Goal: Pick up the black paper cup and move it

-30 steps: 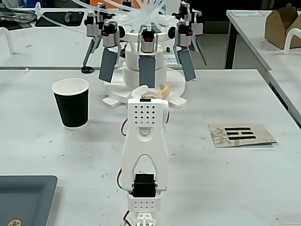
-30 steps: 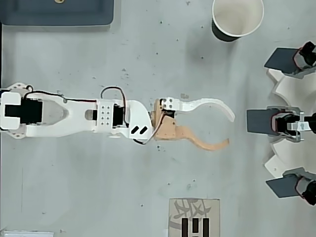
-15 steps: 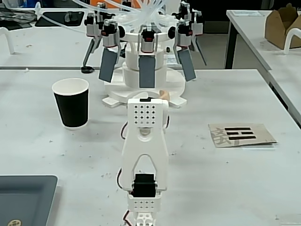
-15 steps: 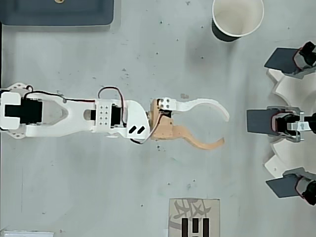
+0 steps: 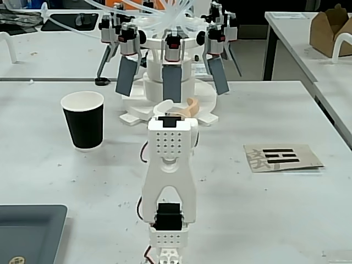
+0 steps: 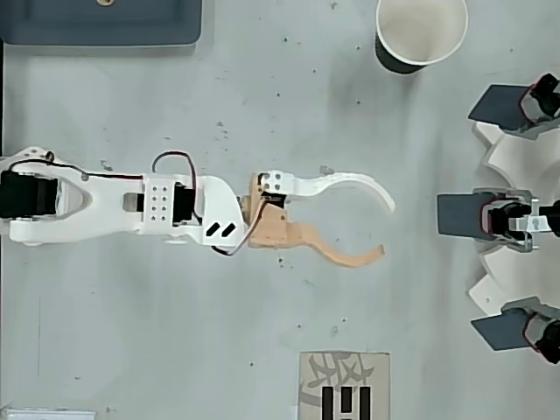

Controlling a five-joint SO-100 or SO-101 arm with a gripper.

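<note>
The cup (image 6: 420, 33) stands alone on the tabletop (image 6: 289, 105), far from the tool (image 6: 385, 229), whose fingers are spread wide and hold nothing, so reaching, grabbing and moving the cup are all left.

1. A card (image 5: 282, 157) lying flat on the table, right of the arm in the fixed view, carries a grey Chinese-style character, too faint to read, and a sign of thick black bars beside it.
2. The overhead view shows the same card (image 6: 345, 386) at the bottom edge, partly cut off.
</note>
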